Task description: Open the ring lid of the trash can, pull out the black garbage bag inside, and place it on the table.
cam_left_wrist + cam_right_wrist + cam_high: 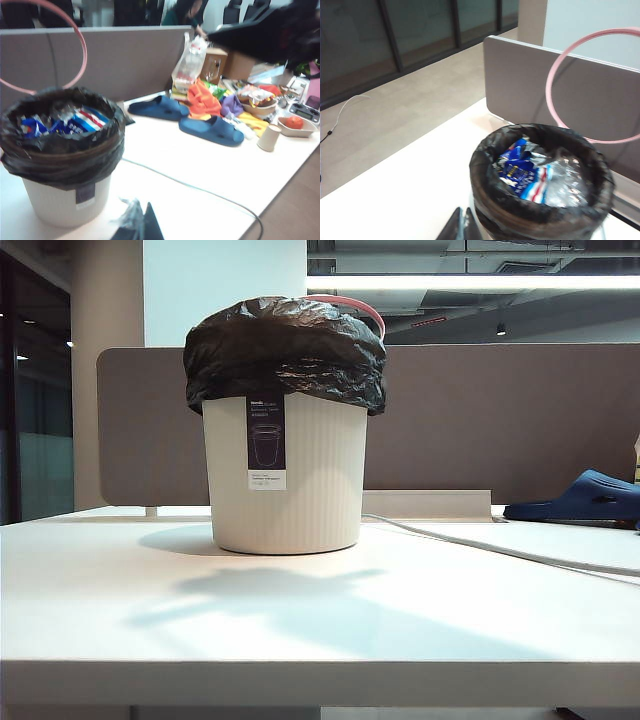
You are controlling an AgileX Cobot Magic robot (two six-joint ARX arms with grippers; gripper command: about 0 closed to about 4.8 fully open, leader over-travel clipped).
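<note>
- Right now your ring lid [592, 85] stands hinged up behind the bin [288, 480], so the bag [285, 355] is free to pull, but its edge is folded snugly down over the bin's rim.
- Both tools are closed and hold nothing: the left tool [139, 226] hangs just off the bin's near side, the right tool [461, 226] off that side too, each above the bench [320, 620].
- You must open the jaws before you go in; closed tips will only poke the film and may tear it.
- Watch the lid. It seems to stand upright on its hinge alone, and a knock from either arm could drop it back onto the rim and trap the bag.
- Expect the bin to lift with the bag. The bin looks light and the fold grips its rim, so one tool probably needs to steady the bin while the other pulls.
- Mind the load: wrappers [522, 175] fill the bag, and a pinch on one thin fold could rip or slip.
- Keep the drop clear of the cable [500, 545] and the slipper [585, 497] on the right side of the bench.
</note>
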